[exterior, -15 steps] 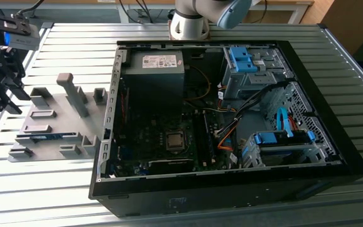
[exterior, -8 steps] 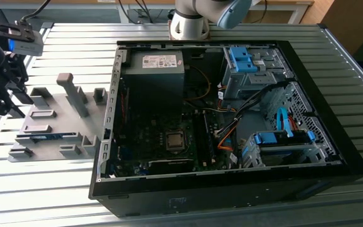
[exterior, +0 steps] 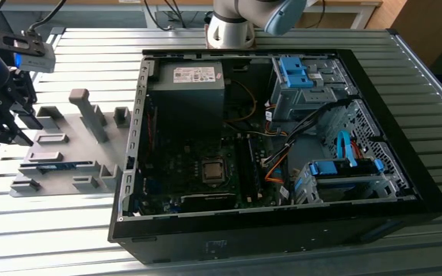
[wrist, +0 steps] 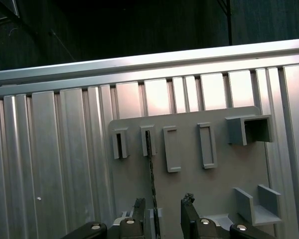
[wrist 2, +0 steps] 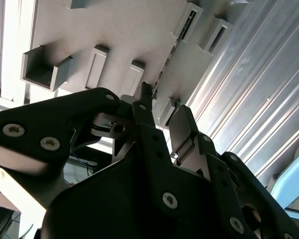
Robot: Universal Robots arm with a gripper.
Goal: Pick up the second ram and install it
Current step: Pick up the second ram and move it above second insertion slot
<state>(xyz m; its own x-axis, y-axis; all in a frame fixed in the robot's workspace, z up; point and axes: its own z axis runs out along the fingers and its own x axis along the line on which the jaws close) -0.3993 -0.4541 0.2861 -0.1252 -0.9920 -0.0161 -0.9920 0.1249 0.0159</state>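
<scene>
1. The second ram (wrist: 150, 172) stands on its long edge in a narrow slot of the grey holder plate (wrist: 214, 189). In the first wrist view it shows edge-on as a thin dark line that runs down into the gap of the tool (wrist: 163, 206).
2. The tool is spread and pinches nothing. Its two fingers (wrist: 189, 214) are still well above the stick, with daylight between them. The stick sits nearer one finger than the other, but that finger does not touch it.
3. The holder plate carries several raised pockets and slots and lies flat on the slatted metal table (exterior: 52, 236). It sits just beside the open computer case (exterior: 282, 230), on the exterior view's left of it.
4. The case lies on its side with the motherboard (exterior: 171, 172) exposed and the processor socket (exterior: 212, 171) near its middle, well apart from the tool.
5. Handling, as I judge it: the stick should be light and stiff but thin, with chips on its faces and a contact edge that should not be scraped.
   - A pinch across the two flat faces, about mid-length and near the upper edge, looks safest.
   - Smooth board faces may slip under a weak grip, and a skewed pinch could lever the stick against the slot walls.
6. The pickup is not yet made, since the stick rests in its holder.
</scene>
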